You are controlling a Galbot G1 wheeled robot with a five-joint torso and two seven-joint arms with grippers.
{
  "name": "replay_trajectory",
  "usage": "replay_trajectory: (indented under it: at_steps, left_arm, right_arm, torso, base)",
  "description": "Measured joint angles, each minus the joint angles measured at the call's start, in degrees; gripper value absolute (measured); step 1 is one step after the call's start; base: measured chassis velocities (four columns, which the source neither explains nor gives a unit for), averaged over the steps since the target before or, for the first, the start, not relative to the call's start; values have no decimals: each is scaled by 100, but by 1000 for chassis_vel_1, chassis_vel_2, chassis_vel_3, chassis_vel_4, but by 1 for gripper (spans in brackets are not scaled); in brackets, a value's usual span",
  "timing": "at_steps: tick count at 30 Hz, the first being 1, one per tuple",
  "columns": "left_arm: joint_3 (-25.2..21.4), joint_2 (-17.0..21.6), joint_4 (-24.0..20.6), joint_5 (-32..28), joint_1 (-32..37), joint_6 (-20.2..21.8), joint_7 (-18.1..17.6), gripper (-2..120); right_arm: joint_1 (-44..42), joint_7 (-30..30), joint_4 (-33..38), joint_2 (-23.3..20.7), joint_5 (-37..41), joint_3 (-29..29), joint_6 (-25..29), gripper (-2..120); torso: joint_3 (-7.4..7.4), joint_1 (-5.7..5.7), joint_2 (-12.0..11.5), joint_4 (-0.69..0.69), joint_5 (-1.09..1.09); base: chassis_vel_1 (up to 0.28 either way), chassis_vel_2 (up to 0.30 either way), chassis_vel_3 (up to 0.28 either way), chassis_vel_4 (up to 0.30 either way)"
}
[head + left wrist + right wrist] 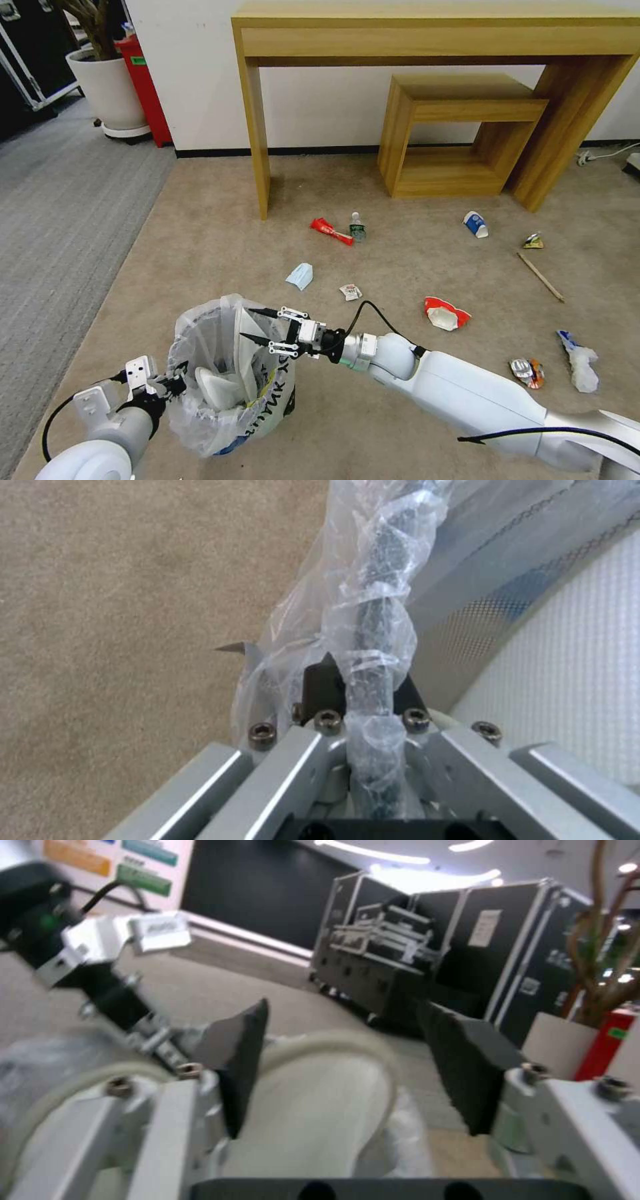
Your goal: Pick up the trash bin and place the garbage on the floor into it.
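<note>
Drop step: right end effector (257,327) spread over trash bin (227,380); slipper (220,390) inside.
Left end effector (175,385) pinching the bin rim; next likely the mask (300,275) on the floor (400,267).

It looked like a staged room in an exhibition hall: a wooden desk (433,33) and stool (460,133) on beige carpet (200,220), with black flight cases (427,955), a potted plant (107,80) and wall posters (113,855) beyond.
</note>
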Motion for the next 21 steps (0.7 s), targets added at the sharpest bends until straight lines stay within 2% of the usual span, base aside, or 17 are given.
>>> replay_trajectory:
  at_steps: [3, 4, 9, 14, 21]
  left_arm:
    - [3, -42, -25, 45, 32, 1, 2, 0]
    - [3, -42, -25, 45, 32, 1, 2, 0]
    - [5, -108, -49, 105, 50, 7, 8, 0]
    - [14, -119, -58, 157, 73, 12, 18, 0]
    - [-44, -22, -29, 243, 78, 30, 16, 0]
  right_arm:
    - [-158, 227, 349, -112, 170, 280, -136, 77]
    - [-158, 227, 349, -112, 170, 280, -136, 77]
    - [-394, 656, 901, -281, 472, 767, -482, 96]
    - [-660, 1040, 1297, -417, 732, 1345, -785, 100]
    - [-1350, 2234, 1801, -681, 1215, 2424, -1506, 100]
  torso:
    - [0, 0, 0, 0, 0]
    - [0, 0, 0, 0, 0]
    - [0, 0, 0, 0, 0]
    - [0, 0, 0, 0, 0]
    - [0, 0, 0, -1, 1]
  base:
    - [0, 0, 0, 0]
    - [0, 0, 0, 0]
    - [0, 0, 0, 0]
    - [0, 0, 0, 0]
    - [0, 0, 0, 0]
